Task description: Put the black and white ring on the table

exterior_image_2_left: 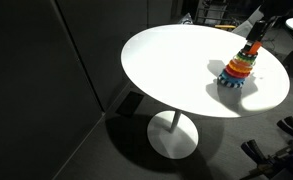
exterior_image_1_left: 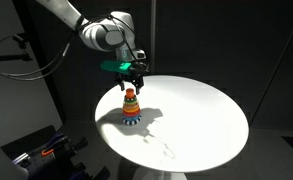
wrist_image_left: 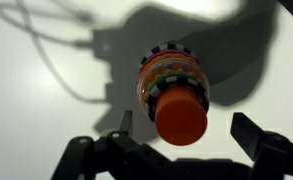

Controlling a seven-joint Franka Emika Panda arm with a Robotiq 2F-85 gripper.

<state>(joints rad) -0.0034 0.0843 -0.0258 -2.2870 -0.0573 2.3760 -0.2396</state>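
A colourful stacking toy point(exterior_image_1_left: 131, 107) stands on the round white table point(exterior_image_1_left: 201, 120), near one edge. The black and white ring point(exterior_image_1_left: 132, 117) is its lowest, widest ring, under the coloured rings; it also shows in an exterior view point(exterior_image_2_left: 232, 81) and, as a striped rim around the stack, in the wrist view point(wrist_image_left: 168, 54). My gripper point(exterior_image_1_left: 132, 74) hangs straight above the toy, open and empty. In the wrist view the fingers point(wrist_image_left: 186, 130) stand on either side of the red top piece point(wrist_image_left: 180, 117), apart from it.
The table's edge point(exterior_image_1_left: 108, 128) lies close to the toy. Dark walls and floor surround the table. A loose cable casts a shadow on the tabletop point(wrist_image_left: 46, 45). Equipment stands on the floor beside the table point(exterior_image_1_left: 46, 150).
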